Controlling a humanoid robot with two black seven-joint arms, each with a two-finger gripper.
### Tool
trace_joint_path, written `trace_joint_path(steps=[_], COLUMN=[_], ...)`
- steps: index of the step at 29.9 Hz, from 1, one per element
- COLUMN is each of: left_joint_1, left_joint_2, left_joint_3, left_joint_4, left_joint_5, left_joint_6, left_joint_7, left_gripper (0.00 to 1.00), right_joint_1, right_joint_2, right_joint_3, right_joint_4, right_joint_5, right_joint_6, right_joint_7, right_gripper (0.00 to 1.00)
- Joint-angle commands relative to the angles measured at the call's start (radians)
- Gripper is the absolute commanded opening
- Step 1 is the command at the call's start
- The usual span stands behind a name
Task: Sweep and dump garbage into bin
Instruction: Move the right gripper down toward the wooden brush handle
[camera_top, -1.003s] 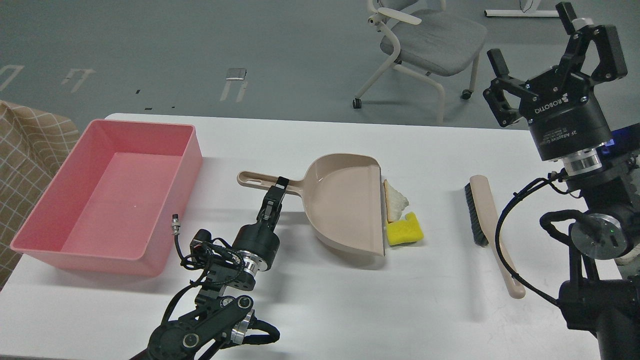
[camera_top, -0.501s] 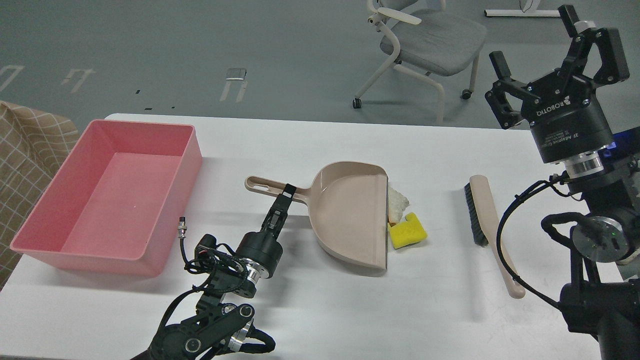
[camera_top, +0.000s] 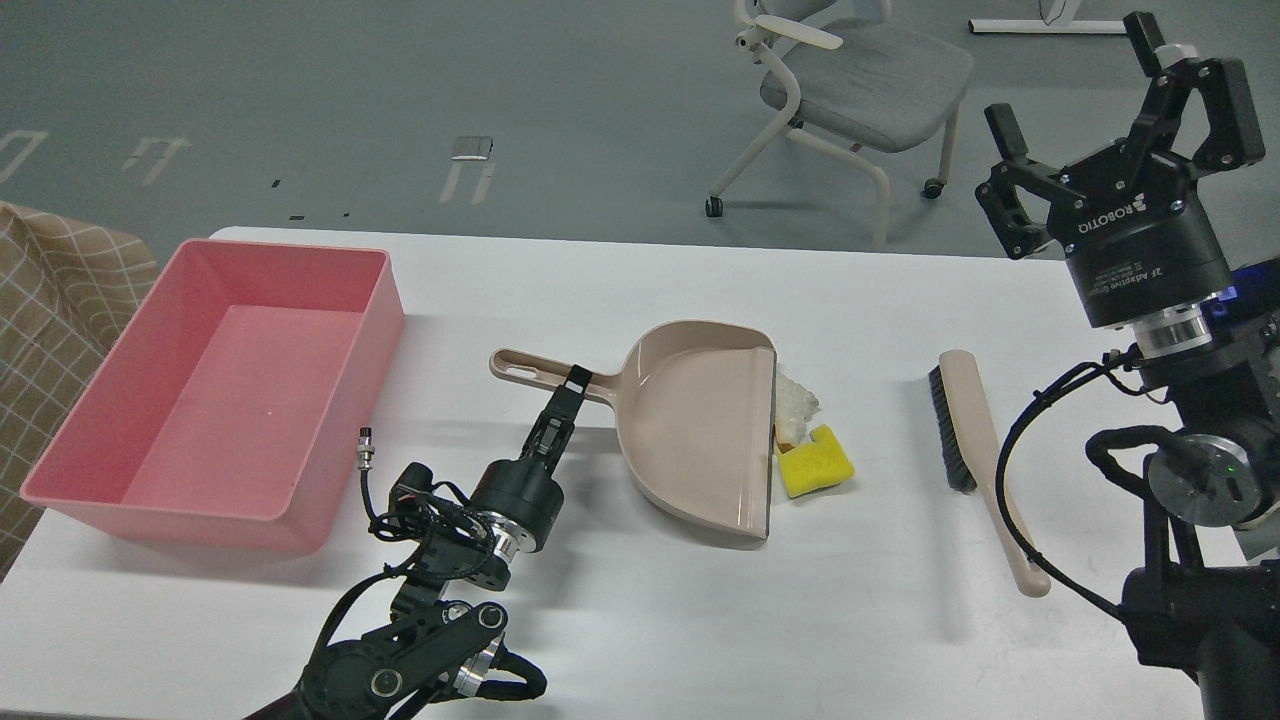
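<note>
A beige dustpan (camera_top: 700, 425) lies mid-table, its open lip facing right. My left gripper (camera_top: 574, 383) is shut on the dustpan's handle near where it joins the pan. The white bread slice (camera_top: 796, 404) lies against the pan's lip, partly hidden by it. The yellow sponge block (camera_top: 817, 460) touches the lip just in front of the bread. The pink bin (camera_top: 80, 440) stands at the left of the table, with nothing in it. My right gripper (camera_top: 1110, 95) is open and empty, raised high at the far right, well above the table.
A beige hand brush (camera_top: 975, 450) with black bristles lies on the table right of the sponge, apart from it. A grey office chair (camera_top: 850, 80) stands on the floor beyond the table. A checked cloth (camera_top: 50, 310) hangs at the far left.
My left gripper has pushed the dustpan rightwards, so its lip now covers part of the bread and presses on the sponge. My right gripper drifted slightly right, still open.
</note>
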Motion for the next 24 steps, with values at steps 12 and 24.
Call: trace_joint_path(steps=[12,24], left_joint_1=[0.0,0.003], left_joint_2=[0.027,0.026], left_joint_3=[-0.012,-0.001], left_joint_4=[-0.016,-0.013], left_joint_5=[-0.013,-0.01], left_joint_6=[0.0,0.0], left_joint_7=[0.002,-0.003], left_gripper=[0.17,0.17], right_joint_1=[-0.005,-0.041], right_joint_2=[0.0,-0.066], right_joint_3=[0.002,-0.002], right_joint_4=[0.002,-0.008], right_joint_5=[0.0,-0.008], right_joint_6=[0.0,0.0], right_joint_7=[0.0,-0.001], right_gripper=[1.0,1.0])
